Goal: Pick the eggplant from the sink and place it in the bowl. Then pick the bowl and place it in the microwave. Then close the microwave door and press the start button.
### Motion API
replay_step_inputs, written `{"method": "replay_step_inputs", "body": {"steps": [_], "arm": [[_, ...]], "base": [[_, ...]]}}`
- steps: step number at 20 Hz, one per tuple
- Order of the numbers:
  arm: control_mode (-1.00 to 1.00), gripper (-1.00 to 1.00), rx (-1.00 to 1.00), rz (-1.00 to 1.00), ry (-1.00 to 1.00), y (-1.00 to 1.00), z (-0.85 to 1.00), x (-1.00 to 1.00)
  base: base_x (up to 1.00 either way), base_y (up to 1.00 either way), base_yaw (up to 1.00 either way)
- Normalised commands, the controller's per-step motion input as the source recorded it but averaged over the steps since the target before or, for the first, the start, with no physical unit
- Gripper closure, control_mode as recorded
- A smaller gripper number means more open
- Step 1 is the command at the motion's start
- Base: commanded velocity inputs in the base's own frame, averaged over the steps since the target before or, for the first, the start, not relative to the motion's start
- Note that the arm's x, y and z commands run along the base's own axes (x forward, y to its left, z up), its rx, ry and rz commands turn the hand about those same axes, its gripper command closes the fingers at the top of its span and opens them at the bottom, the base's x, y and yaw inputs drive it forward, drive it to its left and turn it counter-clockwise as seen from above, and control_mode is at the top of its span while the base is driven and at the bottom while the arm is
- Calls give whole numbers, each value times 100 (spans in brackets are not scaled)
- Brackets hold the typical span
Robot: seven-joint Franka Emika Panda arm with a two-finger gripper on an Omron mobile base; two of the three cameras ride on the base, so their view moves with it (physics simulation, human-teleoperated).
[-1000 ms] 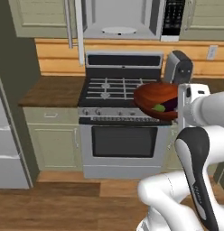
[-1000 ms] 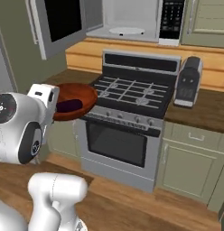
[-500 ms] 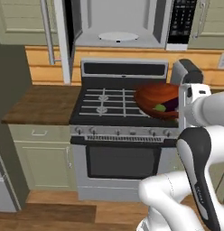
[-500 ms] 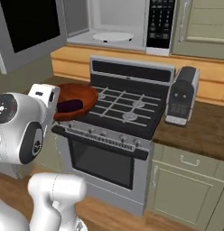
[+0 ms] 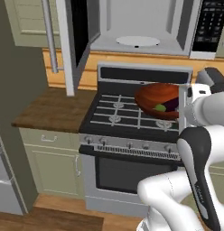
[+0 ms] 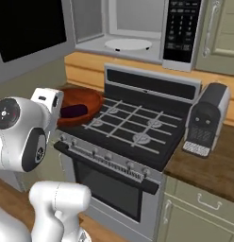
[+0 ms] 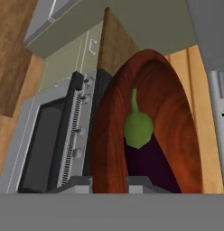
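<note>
A white robot arm carries a wide, shallow, glossy reddish-brown bowl [image 5: 158,100] in the air above the black gas stove [image 5: 132,118], over its right-hand burners as the left base view shows it. The small dark purple eggplant [image 7: 142,143] with its green stem end lies inside the bowl, so the first step of the task looks done. In the hand view the two dark tips of the two-finger gripper [image 7: 110,184] sit on either side of the bowl's near rim, closed on it, so the claw is gripping the bowl by its edge. Compared with the pictures from a second earlier, the whole scene has grown larger and slid: the base has driven closer to the stove, while the bowl has kept its place beside the arm. That brings the large boxy microwave [image 5: 145,28] with its light grey interior nearer; it is mounted above the stove, and its white round turntable plate [image 5: 136,41] is bare. The microwave door [image 5: 74,38], silver-grey framed with a black glass window, stands swung open to the left. The bowl hangs well below the microwave opening, so lifting it up and in appears to be the work ahead, with the door and start button untouched.
</note>
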Motion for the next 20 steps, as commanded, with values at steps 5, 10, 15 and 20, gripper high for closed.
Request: {"method": "replay_step_inputs", "body": {"steps": [5, 10, 15, 20], "arm": [[100, 100, 0, 0, 0, 0, 0, 0], [100, 100, 0, 0, 0, 0, 0, 0], [100, 100, 0, 0, 0, 0, 0, 0], [100, 100, 0, 0, 0, 0, 0, 0]], "base": [[7, 0, 30], [34, -6, 24], [64, -5, 15], [58, -18, 12]]}}
